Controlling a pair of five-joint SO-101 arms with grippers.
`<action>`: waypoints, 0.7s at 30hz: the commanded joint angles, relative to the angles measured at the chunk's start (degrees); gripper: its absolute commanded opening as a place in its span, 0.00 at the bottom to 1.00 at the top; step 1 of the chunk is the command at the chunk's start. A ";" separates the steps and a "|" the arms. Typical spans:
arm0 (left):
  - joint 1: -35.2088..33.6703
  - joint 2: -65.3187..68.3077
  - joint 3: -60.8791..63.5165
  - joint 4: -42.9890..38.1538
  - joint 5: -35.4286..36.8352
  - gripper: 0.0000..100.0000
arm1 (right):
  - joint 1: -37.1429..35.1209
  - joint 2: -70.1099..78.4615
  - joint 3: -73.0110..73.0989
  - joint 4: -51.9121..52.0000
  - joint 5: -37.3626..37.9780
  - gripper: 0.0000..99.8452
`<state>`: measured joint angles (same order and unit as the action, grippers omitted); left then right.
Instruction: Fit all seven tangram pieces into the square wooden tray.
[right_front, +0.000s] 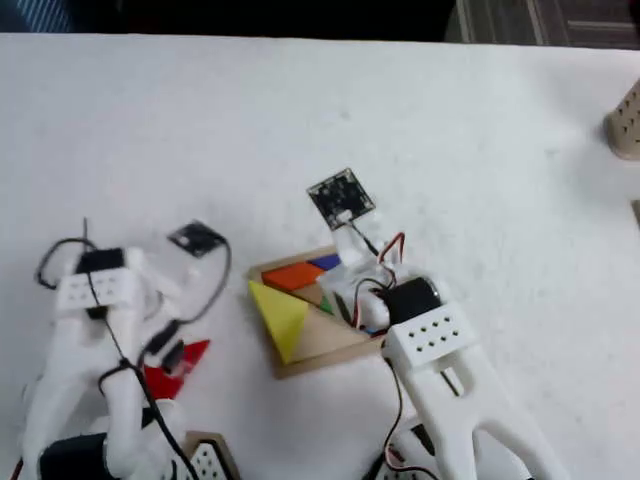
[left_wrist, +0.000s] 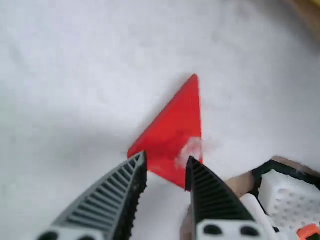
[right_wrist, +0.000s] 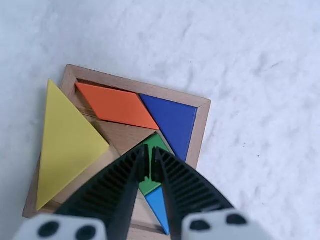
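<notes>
Left fingers (left_wrist: 120, 195), open, are straddling the red triangle (left_wrist: 172, 130); centring before pinching looks wise. Right fingers (right_wrist: 122, 182) are hanging closed.

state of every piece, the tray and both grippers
red triangle, flat on table, outside tray
yellow triangle, overlapping tray rim, not seated
orange parallelogram, seated in tray
blue triangle, seated in tray
green piece, in tray
light blue piece, in tray
wooden tray, partly filled
left gripper, open over red triangle
right gripper, shut above green piece
</notes>
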<state>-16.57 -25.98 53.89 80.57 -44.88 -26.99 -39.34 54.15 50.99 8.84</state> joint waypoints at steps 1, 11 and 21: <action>-7.60 -1.01 -6.24 1.41 -2.64 0.02 | -0.66 -0.48 -1.58 0.22 -0.26 0.02; -10.59 -0.92 2.73 -1.93 -8.09 0.10 | -1.89 -0.48 -1.41 0.22 0.26 0.02; -10.86 -0.84 8.70 -16.44 5.19 0.37 | -3.03 -0.48 -1.32 0.31 2.46 0.02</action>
<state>-26.33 -25.89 61.89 68.88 -39.87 -29.45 -39.34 54.15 50.99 10.42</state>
